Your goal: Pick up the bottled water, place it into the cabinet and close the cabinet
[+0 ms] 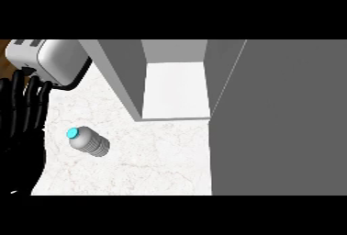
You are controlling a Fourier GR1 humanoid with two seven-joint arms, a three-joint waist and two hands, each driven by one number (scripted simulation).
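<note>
The bottled water (88, 141) is a clear ribbed bottle with a light blue cap, standing on the white marble counter (149, 160) left of centre. The cabinet (175, 89) sits at the back, its white inside open to view. Its grey door (281, 117) stands swung open and fills the right side of the view. My left hand (20, 114) shows at the left edge, open with fingers pointing up, resting a little left of the bottle and not touching it. My right hand does not show.
A white toaster (46, 59) stands at the back left, just beyond my left hand's fingertips. The open door blocks the counter's right side.
</note>
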